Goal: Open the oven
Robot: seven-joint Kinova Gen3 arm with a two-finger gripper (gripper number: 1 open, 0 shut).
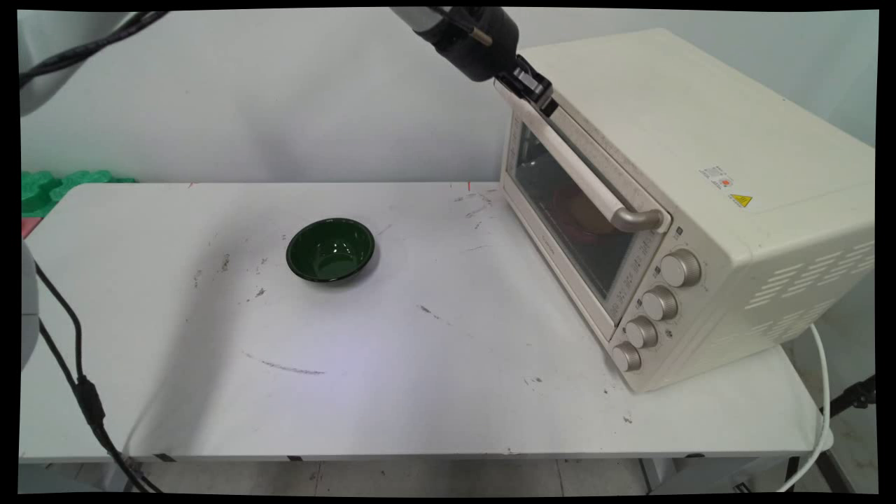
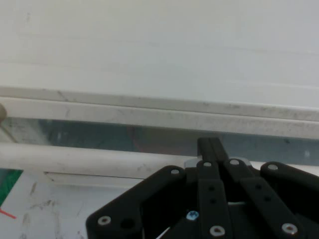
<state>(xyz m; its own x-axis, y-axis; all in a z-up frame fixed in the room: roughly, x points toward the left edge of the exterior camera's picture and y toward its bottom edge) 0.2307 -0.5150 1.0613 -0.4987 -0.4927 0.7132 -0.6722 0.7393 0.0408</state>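
Gripper: The black gripper (image 1: 533, 89) is at the top middle of the frame, touching the top left corner of the oven door (image 1: 570, 210). In the hand view the gripper (image 2: 212, 149) looks pressed together, with its tip just beside the handle bar (image 2: 75, 158).
Jaws: They seem squeezed tight, with nothing between them that I can see.
Oven: The cream toaster oven (image 1: 700, 175) sits on the right of the white table (image 1: 350, 392). Its door faces the left side of the frame and looks closed or nearly so.
Handle: The long handle bar (image 1: 581, 175) runs from upper left down to lower right. It is there to pull the door.
Inside: Something pinkish shows through the glass.
Knobs: Four round knobs (image 1: 654, 308) sit in a row at the lower right of the door.
Bowl: A dark green bowl (image 1: 330, 250) stands in the middle of the table, open side up, well apart from the oven.
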